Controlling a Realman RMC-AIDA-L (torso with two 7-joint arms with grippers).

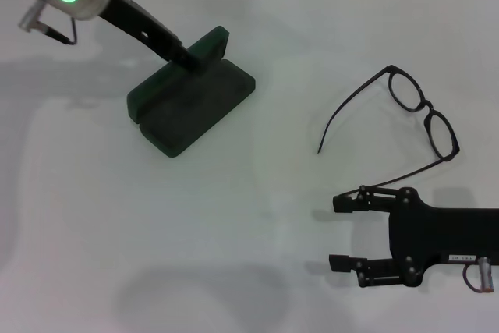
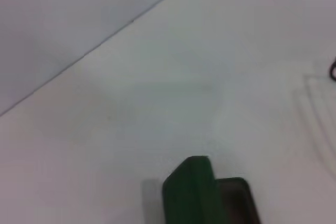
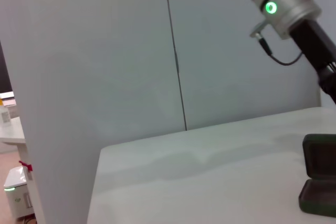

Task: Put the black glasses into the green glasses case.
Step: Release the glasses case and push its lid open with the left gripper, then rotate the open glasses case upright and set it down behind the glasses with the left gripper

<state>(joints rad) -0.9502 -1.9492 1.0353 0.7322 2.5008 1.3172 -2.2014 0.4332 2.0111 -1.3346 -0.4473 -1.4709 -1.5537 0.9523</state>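
Note:
The green glasses case (image 1: 187,107) lies open at the back left of the white table, its lid (image 1: 212,43) standing up and the dark lining showing. My left gripper (image 1: 189,60) reaches down from the upper left to the case, right at the lid. The left wrist view shows the lid (image 2: 190,187) from close up, and the right wrist view shows the case (image 3: 319,182) far off. The black glasses (image 1: 421,111) lie unfolded on the table at the right, temple arms pointing left. My right gripper (image 1: 340,232) is open and empty, low over the table in front of the glasses.
The white table (image 1: 257,216) runs to a pale wall at the back. In the right wrist view the left arm (image 3: 281,3) with its green light stands before grey wall panels, and the table's edge (image 3: 100,153) drops off.

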